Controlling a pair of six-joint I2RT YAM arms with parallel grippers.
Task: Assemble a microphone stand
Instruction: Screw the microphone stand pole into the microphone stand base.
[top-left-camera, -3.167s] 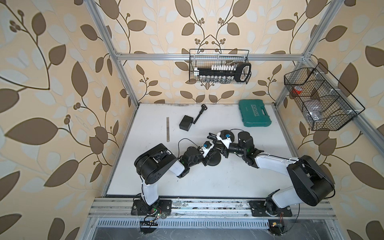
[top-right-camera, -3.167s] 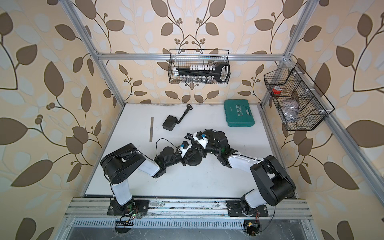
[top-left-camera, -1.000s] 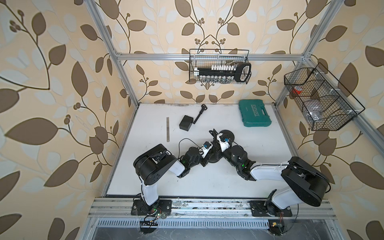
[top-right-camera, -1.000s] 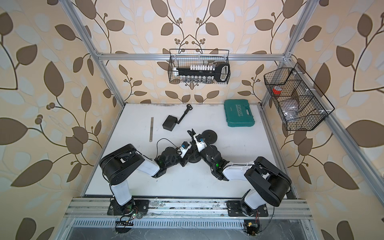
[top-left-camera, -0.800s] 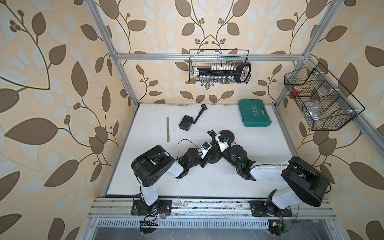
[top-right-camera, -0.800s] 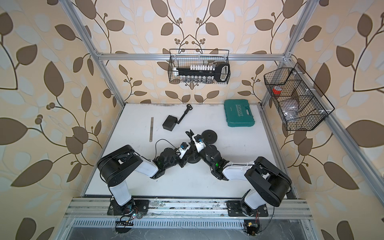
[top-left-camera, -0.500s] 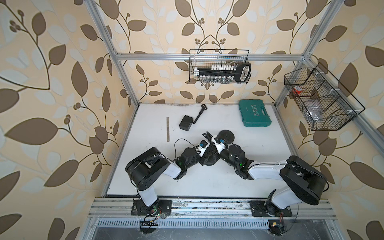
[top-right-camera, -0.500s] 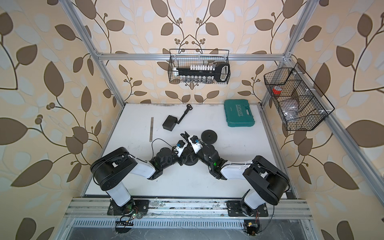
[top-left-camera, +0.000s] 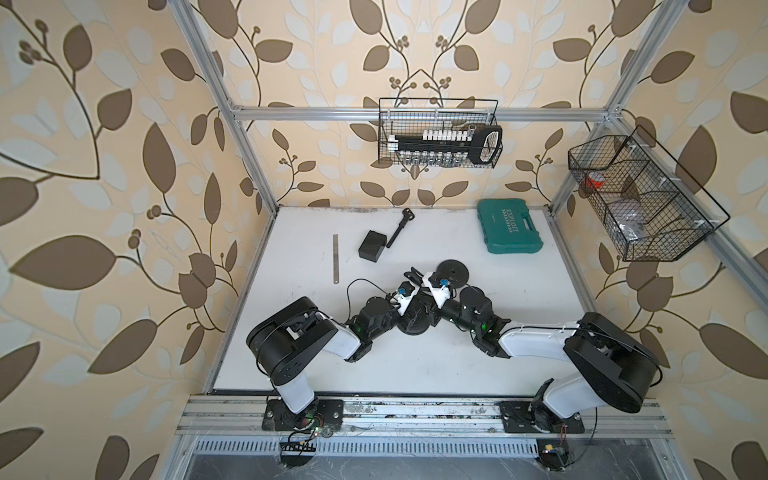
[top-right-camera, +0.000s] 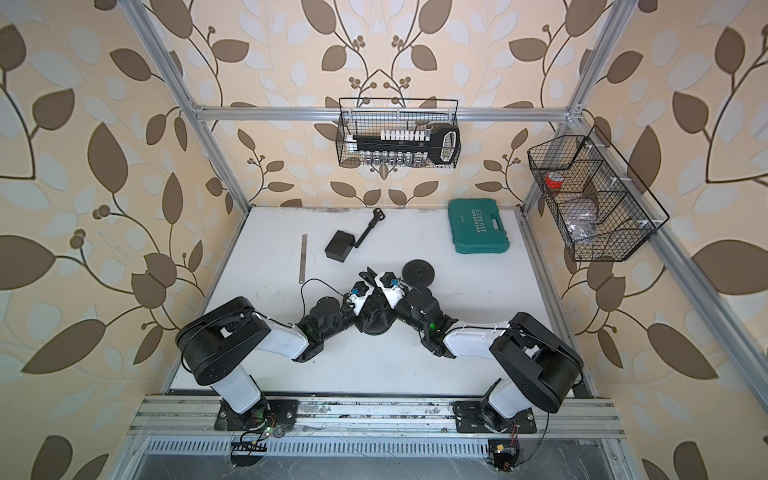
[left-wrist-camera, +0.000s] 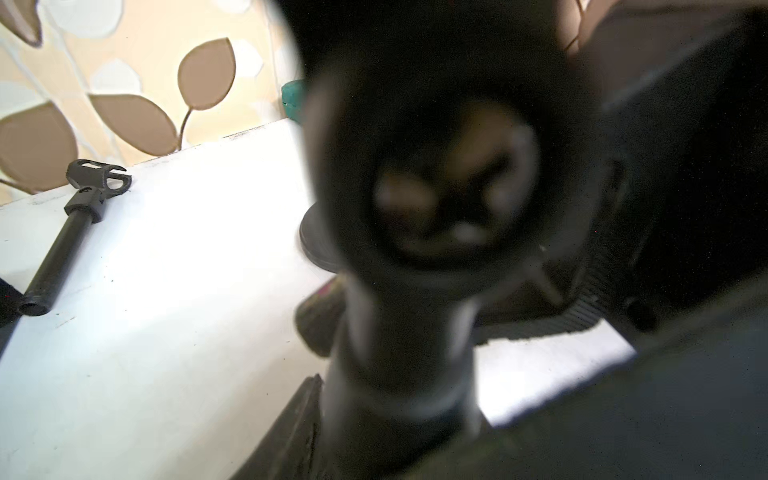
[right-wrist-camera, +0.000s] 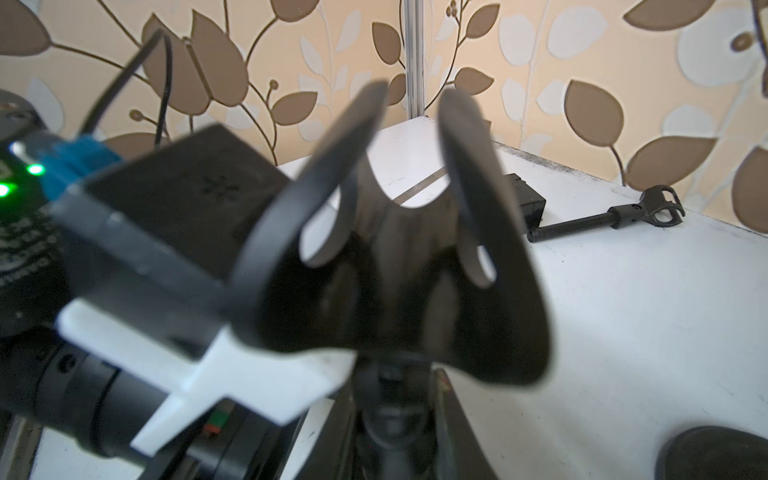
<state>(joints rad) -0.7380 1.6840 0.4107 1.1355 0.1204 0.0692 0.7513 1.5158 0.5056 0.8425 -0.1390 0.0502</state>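
A black microphone clip on a short stem rises between my two grippers at mid-table, and its tip shows in both top views. My right gripper is shut on the stem just below the clip. My left gripper comes in from the other side with a blurred black stem between its jaws; whether they press on it is unclear. A round black base lies on the table under both grippers. Another black base disc sits just behind them.
A second black pole with a clip, a black box and a steel ruler lie at the back left. A green case sits back right. Wire baskets hang on the back wall and the right wall.
Both grippers and the clip have drifted a little to the left. The left arm's elbow has swung outward to the left.
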